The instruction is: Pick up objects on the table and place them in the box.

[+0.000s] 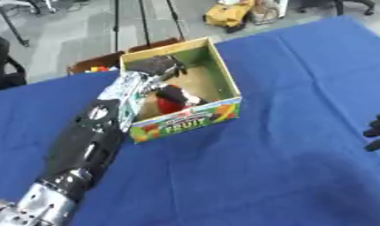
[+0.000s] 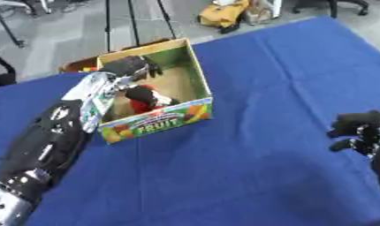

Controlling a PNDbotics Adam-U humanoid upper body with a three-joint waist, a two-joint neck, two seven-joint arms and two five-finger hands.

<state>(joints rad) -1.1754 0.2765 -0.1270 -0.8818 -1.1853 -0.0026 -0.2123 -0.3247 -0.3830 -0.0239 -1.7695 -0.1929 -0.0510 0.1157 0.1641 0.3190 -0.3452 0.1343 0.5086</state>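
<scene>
I'm reaching my left hand over the box rim, open above a red thing; my right hand is idling clenched at the cloth's right edge

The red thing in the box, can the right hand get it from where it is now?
Probably not easily. The right hand sits far off at the table's right edge, and the left hand already reaches into the box over the red thing, crowding the opening.

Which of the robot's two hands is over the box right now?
The left hand, reaching from the left over the box, above a red object. The right hand sits apart at the right edge above the blue cloth.
</scene>
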